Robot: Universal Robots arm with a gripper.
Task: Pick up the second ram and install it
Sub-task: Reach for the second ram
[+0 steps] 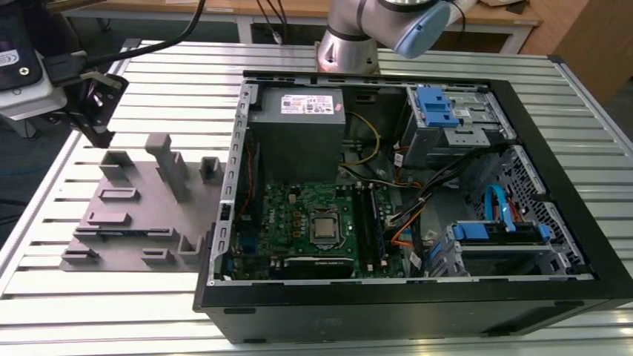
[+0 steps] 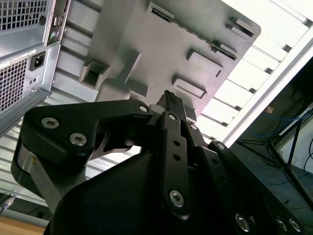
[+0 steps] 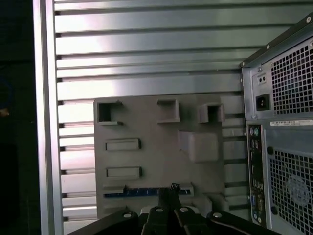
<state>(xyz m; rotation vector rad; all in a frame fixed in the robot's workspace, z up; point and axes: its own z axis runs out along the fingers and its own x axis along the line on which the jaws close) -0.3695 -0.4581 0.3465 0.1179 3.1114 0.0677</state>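
A single robot arm reaches over a slatted aluminium bench (image 1: 99, 311). Its black claw (image 1: 99, 137) hangs in the air above a grey plastic tray with upright posts (image 1: 118, 256). In the exterior view the tray lies on the bench at nine o'clock from an open black computer case (image 1: 396, 315), close beside it.

The long, narrow, dark blue memory stick (image 3: 137, 193) lies flat in a slot along one edge of the tray (image 3: 151, 156), as the first wrist view shows. There the claw's tips (image 3: 172, 188) line up over the stick near its right end. In the exterior view the claw is well clear of the tray, so it touches nothing.

In the second wrist view the claw (image 2: 170, 100) is closed: its two black fingers meet at the tips with no gap and nothing between them. The grey tray (image 2: 146, 44) sits beyond them.

Inside the case a large green circuit board (image 1: 287, 215) carries a square silver chip (image 1: 324, 228). A grey metal power supply box (image 1: 296, 141) sits at twelve o'clock from the board. A blue plastic drive bracket (image 1: 435, 107) is at two o'clock.
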